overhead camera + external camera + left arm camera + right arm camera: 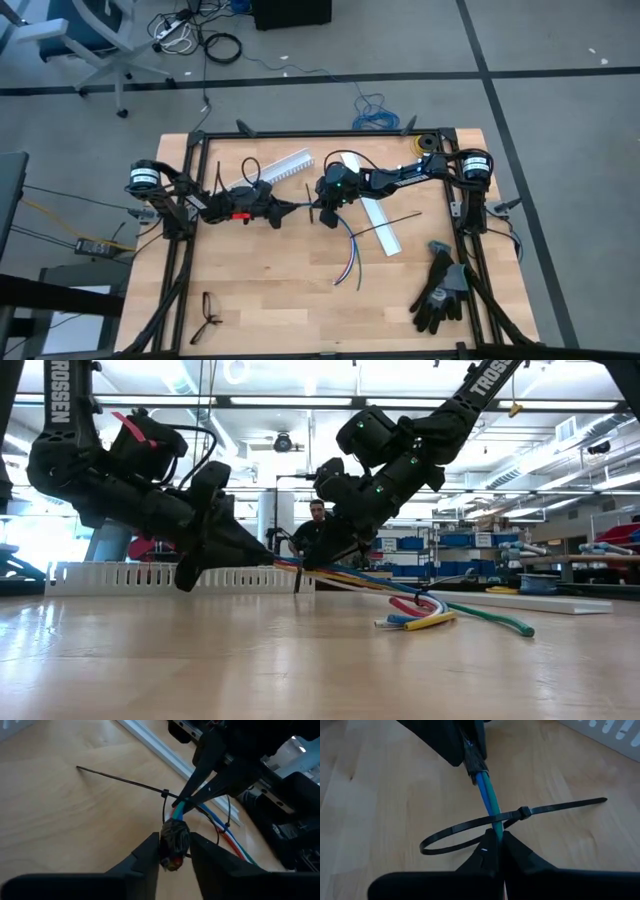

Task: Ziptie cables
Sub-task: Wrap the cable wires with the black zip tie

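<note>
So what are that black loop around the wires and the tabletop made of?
The zip tie looks like thin matte black plastic: it bends in a smooth loop and has a small locking head. The table looks like pale wood, with visible grain and plank seams.

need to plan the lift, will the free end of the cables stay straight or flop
Likely flop: the cables sag from the right gripper and curl on the table. The sheathed end in the left gripper looks firmer. They probably splay, since the zip tie loop is loose.

On the table (280, 300): one bundle of cables (345, 250), one looped ziptie (470, 827), two white channels (285, 165) (375, 215), two claws (278, 212) (322, 210), one pair of black gloves (440, 290), one pair of glasses (207, 315).
</note>
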Robot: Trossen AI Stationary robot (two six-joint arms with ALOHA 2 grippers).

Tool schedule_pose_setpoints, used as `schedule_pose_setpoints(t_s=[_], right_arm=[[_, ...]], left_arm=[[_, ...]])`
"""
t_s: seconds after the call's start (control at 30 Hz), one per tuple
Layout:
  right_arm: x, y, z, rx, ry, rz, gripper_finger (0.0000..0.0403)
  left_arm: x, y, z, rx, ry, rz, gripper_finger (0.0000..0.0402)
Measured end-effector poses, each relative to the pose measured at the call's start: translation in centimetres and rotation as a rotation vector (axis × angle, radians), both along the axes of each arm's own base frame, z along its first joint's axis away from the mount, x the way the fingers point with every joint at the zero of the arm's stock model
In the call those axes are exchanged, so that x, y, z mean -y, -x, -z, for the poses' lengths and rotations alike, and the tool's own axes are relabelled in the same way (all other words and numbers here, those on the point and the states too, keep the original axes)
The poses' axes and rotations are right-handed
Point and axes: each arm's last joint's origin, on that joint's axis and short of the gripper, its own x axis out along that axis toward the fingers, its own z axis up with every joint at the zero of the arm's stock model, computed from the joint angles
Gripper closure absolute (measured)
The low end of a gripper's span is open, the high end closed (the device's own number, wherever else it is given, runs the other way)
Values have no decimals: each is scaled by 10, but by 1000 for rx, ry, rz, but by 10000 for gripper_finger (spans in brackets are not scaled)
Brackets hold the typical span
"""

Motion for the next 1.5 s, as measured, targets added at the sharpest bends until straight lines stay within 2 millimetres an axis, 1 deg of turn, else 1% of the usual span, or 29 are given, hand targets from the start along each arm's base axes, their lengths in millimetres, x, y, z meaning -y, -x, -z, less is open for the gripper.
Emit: schedule_pose_setpoints(t_s=[0.17,0.2,0.33,0.47,0.7,0.83,0.97,1.1,1.3,1.5], right_arm=[[0,0,0,-6,-1,0,401],[0,0,0,-6,-2,0,400],[-2,0,1,-12,-15,-3,390],[-4,1,1,-18,-71,-11,370],[2,7,6,-94,-142,-3,298],[10,7,5,-74,-187,57,260],[20,8,3,-46,-267,90,235],[30,8,-2,6,-357,119,221],[45,11,-4,24,-517,168,218],[50,13,-4,24,-546,203,218]], left_arm=[[1,0,0,-1,5,17,364],[1,0,0,-2,3,24,367],[2,0,1,-12,5,58,367],[3,1,4,-42,33,76,367],[3,1,5,-55,41,99,367],[3,1,6,-61,43,102,367],[4,1,6,-66,41,107,367],[4,2,6,-71,31,115,367],[4,2,7,-76,21,122,367],[4,2,7,-80,10,124,367]])
